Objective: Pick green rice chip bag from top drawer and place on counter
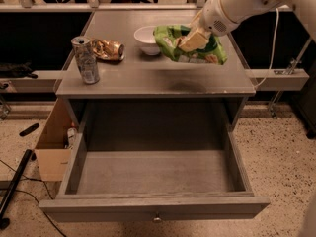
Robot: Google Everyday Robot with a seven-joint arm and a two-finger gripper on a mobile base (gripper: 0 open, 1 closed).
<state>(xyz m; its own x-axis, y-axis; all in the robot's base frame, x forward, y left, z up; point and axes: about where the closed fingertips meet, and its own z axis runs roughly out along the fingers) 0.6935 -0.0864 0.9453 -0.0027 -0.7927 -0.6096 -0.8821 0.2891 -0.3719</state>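
My gripper (191,39) comes in from the upper right on a white arm and is shut on the green rice chip bag (210,51). It holds the bag over the right rear part of the counter (148,78). The bag seems to hang just above the top, with a shadow under it; I cannot tell whether it touches. The top drawer (98,210) is pulled fully out toward the camera, its inside is bare, and a small knob (157,217) sits at the centre of its front panel.
A white bowl (146,38) stands just left of the bag. A crumpled gold can (108,49) and an upright drink can (86,59) are on the counter's left side. An open cardboard box (52,147) sits on the floor to the left.
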